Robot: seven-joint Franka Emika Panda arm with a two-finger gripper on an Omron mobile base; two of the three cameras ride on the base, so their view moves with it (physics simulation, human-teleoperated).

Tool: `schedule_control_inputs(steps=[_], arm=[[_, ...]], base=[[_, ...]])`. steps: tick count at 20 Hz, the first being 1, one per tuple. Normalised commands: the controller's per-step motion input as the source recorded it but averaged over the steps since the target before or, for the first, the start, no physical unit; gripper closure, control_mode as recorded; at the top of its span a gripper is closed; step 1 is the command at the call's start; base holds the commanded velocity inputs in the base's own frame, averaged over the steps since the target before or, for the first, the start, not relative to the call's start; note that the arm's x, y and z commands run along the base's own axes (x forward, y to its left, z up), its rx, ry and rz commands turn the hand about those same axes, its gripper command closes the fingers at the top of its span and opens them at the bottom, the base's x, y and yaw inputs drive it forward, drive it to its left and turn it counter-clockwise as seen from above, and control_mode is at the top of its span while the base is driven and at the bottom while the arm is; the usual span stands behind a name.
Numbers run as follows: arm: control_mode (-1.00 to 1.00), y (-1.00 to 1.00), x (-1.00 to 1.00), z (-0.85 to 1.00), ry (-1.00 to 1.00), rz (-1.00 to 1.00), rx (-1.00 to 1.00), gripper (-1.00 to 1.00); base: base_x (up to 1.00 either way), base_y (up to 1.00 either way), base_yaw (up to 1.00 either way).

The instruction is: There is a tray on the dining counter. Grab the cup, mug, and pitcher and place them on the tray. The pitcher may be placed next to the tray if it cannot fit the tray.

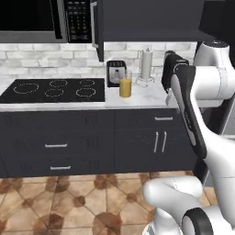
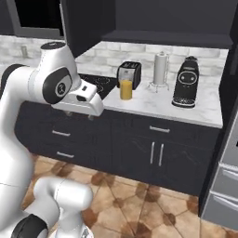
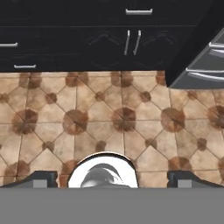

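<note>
The pitcher [image 1: 125, 86] [image 2: 126, 89], a clear glass cylinder holding amber-orange liquid, stands upright on the white counter just in front of the toaster. My gripper [image 2: 80, 114] hangs over the floor in front of the dark cabinets, well short of the counter and slightly right of the pitcher. It points down at the tiles. In the hand view the gripper [image 3: 114, 179] is open, its two dark fingertips [image 3: 41, 178] far apart with nothing between them. The tray, the cup and the mug are out of view.
On the counter stand a black toaster [image 1: 116, 72] [image 2: 129, 74], a white paper-towel roll [image 1: 146, 64] [image 2: 160, 69] and a black coffee machine [image 2: 186, 82]. A cooktop [image 1: 55, 89] lies left of the pitcher. A steel appliance [image 2: 223, 186] stands at the right.
</note>
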Motion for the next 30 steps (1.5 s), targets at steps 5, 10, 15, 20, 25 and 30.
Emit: schedule_control_inputs(steps=[5,10,15,20,25,30], arm=[[1.0,0.0,0.0,0.0,0.0,0.0,0.0,-1.0],[1.0,0.0,0.0,0.0,0.0,0.0,0.0,-1.0],[1.0,0.0,0.0,0.0,0.0,0.0,0.0,-1.0],[1.0,0.0,0.0,0.0,0.0,0.0,0.0,-1.0],[1.0,0.0,0.0,0.0,0.0,0.0,0.0,-1.0],[1.0,0.0,0.0,0.0,0.0,0.0,0.0,-1.0]], base=[[0.37,0.17,-0.3],[0.53,0.06,-0.14],[0.64,0.27,-0.01],[0.68,0.3,0.0],[0.59,0.26,0.0],[0.53,0.26,0.0]])
